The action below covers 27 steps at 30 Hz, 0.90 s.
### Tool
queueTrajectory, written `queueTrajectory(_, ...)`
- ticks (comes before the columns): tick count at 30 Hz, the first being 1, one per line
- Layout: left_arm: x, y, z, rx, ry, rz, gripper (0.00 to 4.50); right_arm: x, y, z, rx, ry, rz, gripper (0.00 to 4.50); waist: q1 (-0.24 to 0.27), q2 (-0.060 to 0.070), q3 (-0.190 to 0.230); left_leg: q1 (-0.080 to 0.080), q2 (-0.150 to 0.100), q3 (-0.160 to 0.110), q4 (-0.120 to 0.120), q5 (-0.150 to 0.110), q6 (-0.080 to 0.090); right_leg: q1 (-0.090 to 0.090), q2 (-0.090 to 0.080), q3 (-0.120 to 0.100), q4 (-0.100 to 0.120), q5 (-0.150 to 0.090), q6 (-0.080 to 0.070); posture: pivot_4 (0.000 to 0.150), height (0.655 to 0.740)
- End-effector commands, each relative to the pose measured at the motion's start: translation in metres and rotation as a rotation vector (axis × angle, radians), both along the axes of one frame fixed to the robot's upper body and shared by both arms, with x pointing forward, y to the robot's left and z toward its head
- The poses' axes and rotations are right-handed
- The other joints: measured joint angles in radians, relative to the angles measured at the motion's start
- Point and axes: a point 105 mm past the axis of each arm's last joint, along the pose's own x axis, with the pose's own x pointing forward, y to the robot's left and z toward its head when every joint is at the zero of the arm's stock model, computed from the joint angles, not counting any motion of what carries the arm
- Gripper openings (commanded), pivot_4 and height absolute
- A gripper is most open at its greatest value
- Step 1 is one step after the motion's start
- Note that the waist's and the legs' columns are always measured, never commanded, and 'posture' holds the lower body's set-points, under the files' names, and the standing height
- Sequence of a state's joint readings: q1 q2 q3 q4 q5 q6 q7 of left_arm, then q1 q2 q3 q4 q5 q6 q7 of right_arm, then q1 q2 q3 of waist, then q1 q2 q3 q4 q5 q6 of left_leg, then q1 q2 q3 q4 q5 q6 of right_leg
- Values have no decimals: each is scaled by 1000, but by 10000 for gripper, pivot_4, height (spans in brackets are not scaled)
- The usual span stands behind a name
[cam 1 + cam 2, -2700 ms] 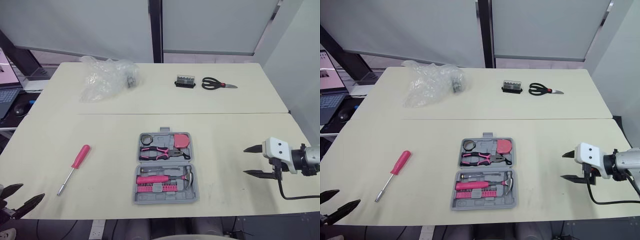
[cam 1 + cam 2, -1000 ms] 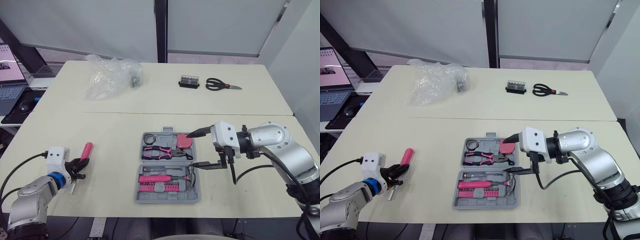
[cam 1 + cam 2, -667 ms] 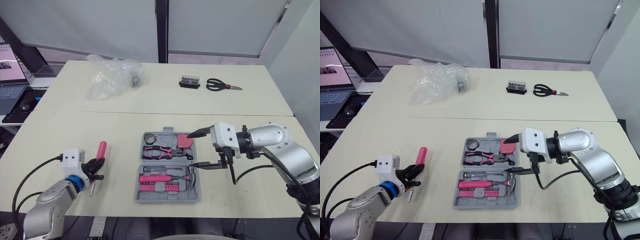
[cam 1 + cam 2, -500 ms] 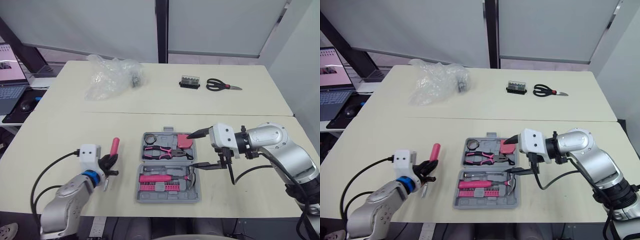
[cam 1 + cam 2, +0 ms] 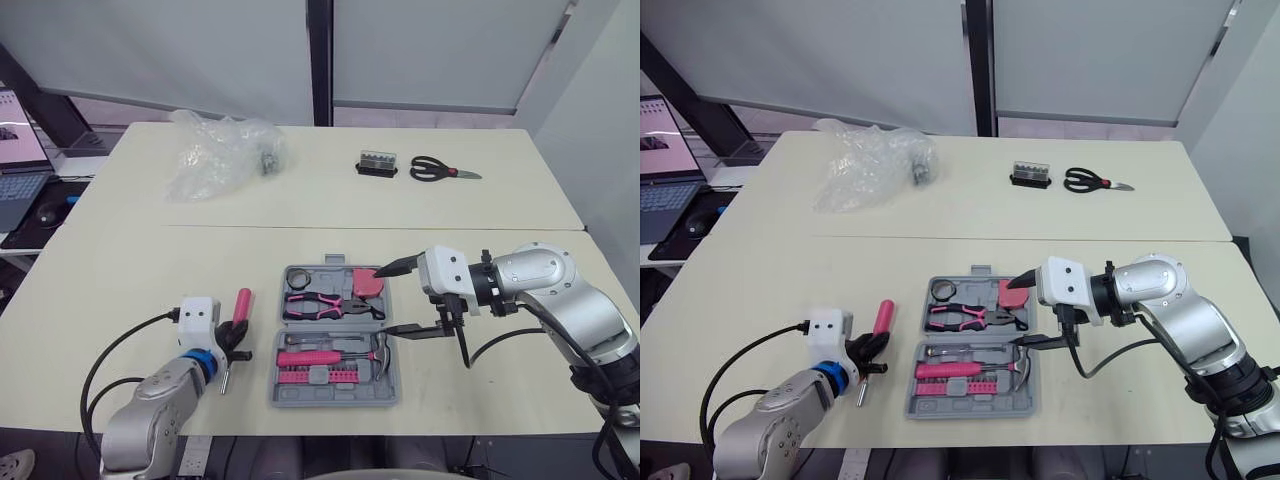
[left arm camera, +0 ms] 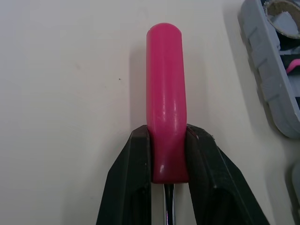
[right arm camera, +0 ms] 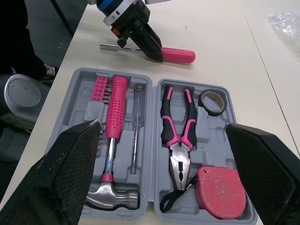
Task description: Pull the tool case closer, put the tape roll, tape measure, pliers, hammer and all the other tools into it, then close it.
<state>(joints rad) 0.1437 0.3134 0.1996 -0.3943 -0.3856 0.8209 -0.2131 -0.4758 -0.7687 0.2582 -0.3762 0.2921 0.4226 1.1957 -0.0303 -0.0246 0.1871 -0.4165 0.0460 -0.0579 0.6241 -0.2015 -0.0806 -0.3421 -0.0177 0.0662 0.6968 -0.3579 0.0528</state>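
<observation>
I have the left gripper [image 6: 168, 137] clamped on the pink screwdriver [image 6: 164, 84], its two black fingers [image 6: 138, 154] pinching the lower end of the handle just above the metal shaft. It sits on the left side of the tool case [image 5: 334, 395], near the case's edge but apart from it, with the handle pointing away from me and the shaft tip toward the table's near edge. I cannot tell whether the screwdriver rests on the table [image 5: 480, 260] or is lifted off it. The case lies open and flat in front of me. Its far half holds the tape roll [image 7: 209, 101], the pliers [image 7: 177, 131] and the pink tape measure [image 7: 220, 191]. Its near half holds the hammer [image 7: 112, 140], a thin screwdriver [image 7: 135, 126] beside it and a row of pink bits [image 7: 99, 89]. My right gripper [image 5: 395, 298] is spread wide and empty at the case's right edge, one finger over the tape measure and the other by the hammer head. At the far side of the table, well apart from the case, lie a pair of scissors [image 5: 440, 170], a small black bit holder [image 5: 376, 163] and a crumpled plastic bag [image 5: 215, 155].
</observation>
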Motion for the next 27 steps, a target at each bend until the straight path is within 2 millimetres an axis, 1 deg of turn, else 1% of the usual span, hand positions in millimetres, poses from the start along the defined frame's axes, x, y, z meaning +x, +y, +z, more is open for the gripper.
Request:
queueTrajectory(1,-2,-4,3,13,-14,-9,6162,-3,0,5,4,-36,13,45000,0,0,0,0,0,0,0,0,0,0,0,0,0,0,0,1500,7400)
queueTrajectory(8,-8,-10,1,0,-8,-12,6162,-3,-1,4,-2,-36,15,45000,0,0,0,0,0,0,0,0,0,0,0,0,0,0,0,1500,7400)
queueTrajectory(11,-11,-7,2,9,-16,-7,6162,-3,-1,4,-4,-37,16,45000,0,0,0,0,0,0,0,0,0,0,0,0,0,0,0,1500,7400)
queueTrajectory(13,-12,-3,4,22,-28,-3,13382,-3,-2,4,-6,-37,16,45000,0,0,0,0,0,0,0,0,0,0,0,0,0,0,0,1500,7400)
queueTrajectory(14,-13,-2,5,28,-33,-5,15206,-3,-2,4,-9,-39,16,45000,-1,0,0,0,0,0,0,0,0,0,0,0,0,0,0,1500,7400)
queueTrajectory(18,-22,2,12,46,-53,-5,27509,-4,-3,3,-13,-42,18,45000,-1,0,0,0,0,0,0,0,0,0,0,1,-1,0,0,1500,7400)
queueTrajectory(21,-31,5,29,52,-109,-20,36876,-4,-3,4,-4,-41,15,45000,-1,0,0,0,0,0,0,0,0,0,0,1,-1,0,0,1500,7400)
queueTrajectory(22,-33,5,37,60,-147,-47,39306,-5,-2,4,2,-40,14,45000,-1,0,0,0,0,0,0,0,0,0,0,0,-1,0,0,1500,7400)
queueTrajectory(23,-36,4,47,72,-180,-109,42988,-5,-2,5,7,-39,12,45000,-1,0,0,0,0,0,0,0,0,0,0,0,-1,0,0,1500,7400)
queueTrajectory(24,-38,4,54,95,-202,-160,44756,-6,-1,5,12,-38,10,45000,-1,0,0,0,0,0,-1,0,0,0,0,1,-1,0,0,1500,7400)
queueTrajectory(27,-34,12,82,195,-279,-356,44756,-8,2,6,30,-20,-1,45000,2,0,1,0,0,0,-1,0,0,0,0,0,-1,0,0,1500,7400)
